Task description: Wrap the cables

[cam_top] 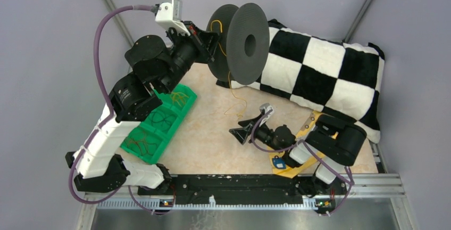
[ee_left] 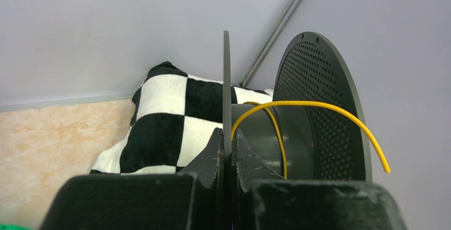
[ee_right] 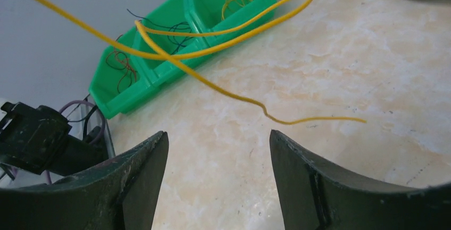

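A black spool [cam_top: 245,39] hangs in my left gripper, high over the table. My left gripper [cam_top: 214,42] is shut on its near flange; the left wrist view shows the thin flange edge [ee_left: 226,81] pinched between my gripper's [ee_left: 227,134] two fingers. The cable, a thin yellow wire [ee_left: 314,104], arcs over the spool's hub. From there it hangs down [cam_top: 237,99] to the table. My right gripper [cam_top: 240,132] sits low over the tabletop, open and empty. In the right wrist view the wire [ee_right: 319,118] loops just beyond my gripper [ee_right: 218,137], touching neither finger.
A green divided bin [cam_top: 183,110] with thin wire coils lies under the left arm, also seen in the right wrist view [ee_right: 154,75]. A black-and-white checkered pillow [cam_top: 319,75] fills the back right. A flat yellow piece [cam_top: 290,170] lies beneath the right arm.
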`<action>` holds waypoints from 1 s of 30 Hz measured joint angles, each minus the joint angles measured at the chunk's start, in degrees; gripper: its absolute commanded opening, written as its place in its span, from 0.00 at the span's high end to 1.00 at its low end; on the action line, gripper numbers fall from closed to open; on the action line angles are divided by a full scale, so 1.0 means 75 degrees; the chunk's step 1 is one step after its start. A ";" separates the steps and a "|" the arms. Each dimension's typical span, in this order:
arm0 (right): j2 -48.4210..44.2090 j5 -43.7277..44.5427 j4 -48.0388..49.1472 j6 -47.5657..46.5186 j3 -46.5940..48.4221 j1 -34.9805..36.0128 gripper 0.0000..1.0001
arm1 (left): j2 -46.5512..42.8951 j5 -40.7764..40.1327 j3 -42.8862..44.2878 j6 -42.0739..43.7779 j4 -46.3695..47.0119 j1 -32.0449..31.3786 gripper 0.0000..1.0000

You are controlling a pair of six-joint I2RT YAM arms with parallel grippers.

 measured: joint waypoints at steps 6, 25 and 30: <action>0.0452 0.0294 0.0143 0.0064 0.0493 0.0000 0.29 | -0.0006 0.0035 0.0020 0.0000 -0.0006 0.0000 1.00; 0.0965 0.0796 0.0280 0.0251 0.0877 0.0000 1.00 | -0.0297 0.0026 0.0020 0.0003 -0.0015 0.0000 1.00; 0.1137 0.1107 0.0379 0.0562 0.0976 -0.0006 1.00 | -0.0344 -0.0082 0.0020 0.0023 -0.0017 0.0000 1.00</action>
